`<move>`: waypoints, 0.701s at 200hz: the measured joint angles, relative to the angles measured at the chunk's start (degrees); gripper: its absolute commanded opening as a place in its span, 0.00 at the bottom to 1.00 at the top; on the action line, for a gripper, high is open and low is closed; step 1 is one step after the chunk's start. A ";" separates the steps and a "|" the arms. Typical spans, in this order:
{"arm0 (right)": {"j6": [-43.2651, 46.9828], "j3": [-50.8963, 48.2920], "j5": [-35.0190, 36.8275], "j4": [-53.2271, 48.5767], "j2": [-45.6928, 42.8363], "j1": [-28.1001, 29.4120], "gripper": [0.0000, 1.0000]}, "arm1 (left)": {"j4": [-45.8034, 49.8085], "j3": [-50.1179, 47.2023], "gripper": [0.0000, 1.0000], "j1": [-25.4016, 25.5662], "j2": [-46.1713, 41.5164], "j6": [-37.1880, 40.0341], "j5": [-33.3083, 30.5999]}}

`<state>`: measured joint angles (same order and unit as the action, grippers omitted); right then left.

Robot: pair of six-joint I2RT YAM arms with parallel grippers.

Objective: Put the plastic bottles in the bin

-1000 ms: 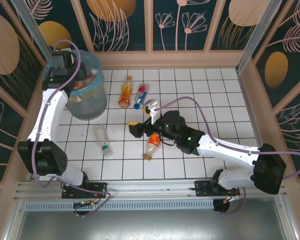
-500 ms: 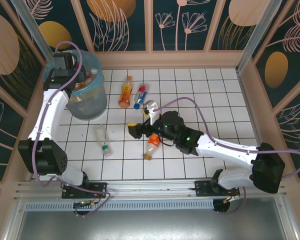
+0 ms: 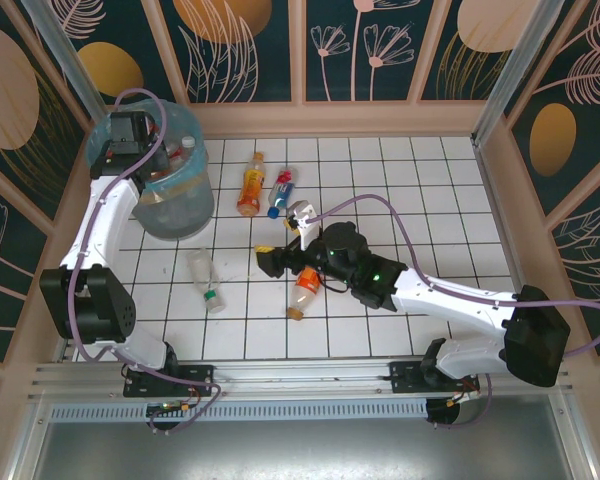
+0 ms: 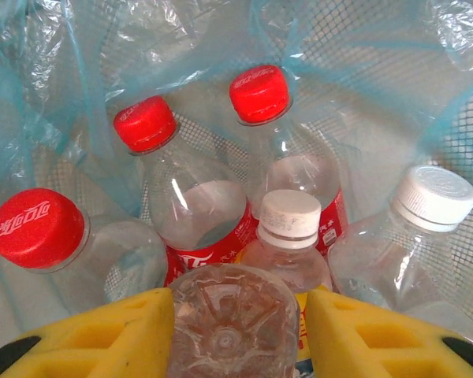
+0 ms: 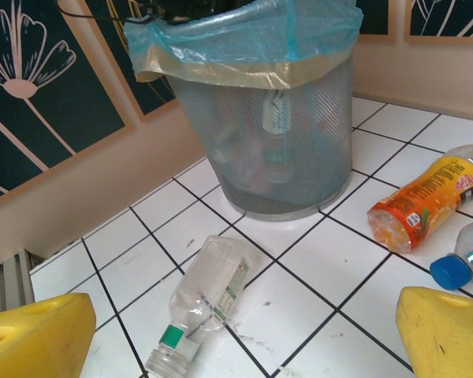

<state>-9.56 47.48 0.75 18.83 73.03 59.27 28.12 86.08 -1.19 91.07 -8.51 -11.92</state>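
Clear plastic bottles (image 4: 195,209), red- and white-capped, stand packed in the bin (image 3: 175,215) at far left; four more lie on white tiles (image 3: 400,200); left gripper (image 4: 240,331) above the bin, fingers flanking a bottle base, grip undeterminable; right gripper (image 5: 244,331) spread wide, empty.

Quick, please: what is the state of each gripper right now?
Left gripper: a clear bottle sits between the jaws; whether it is gripped cannot be told.
Right gripper: open, holding nothing.
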 measured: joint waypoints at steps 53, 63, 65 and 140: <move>-4.90 7.78 9.31 -11.45 6.38 0.09 0.99 | -1.60 1.16 0.60 0.00 -9.07 -1.01 1.01; -7.50 9.07 11.19 -14.25 7.21 0.11 0.99 | -2.64 1.14 0.60 0.00 -12.41 -1.16 1.53; -7.74 9.20 11.45 -14.62 7.30 0.11 0.99 | -2.91 1.16 0.60 0.00 -13.20 -1.18 1.62; -29.92 10.49 16.00 -34.27 9.77 1.31 0.97 | -16.63 -12.63 0.58 22.97 -29.00 3.82 -0.13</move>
<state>-39.48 57.98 16.75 -15.44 82.81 60.58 11.49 73.45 21.78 62.06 -4.69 -12.05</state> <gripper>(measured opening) 0.988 0.587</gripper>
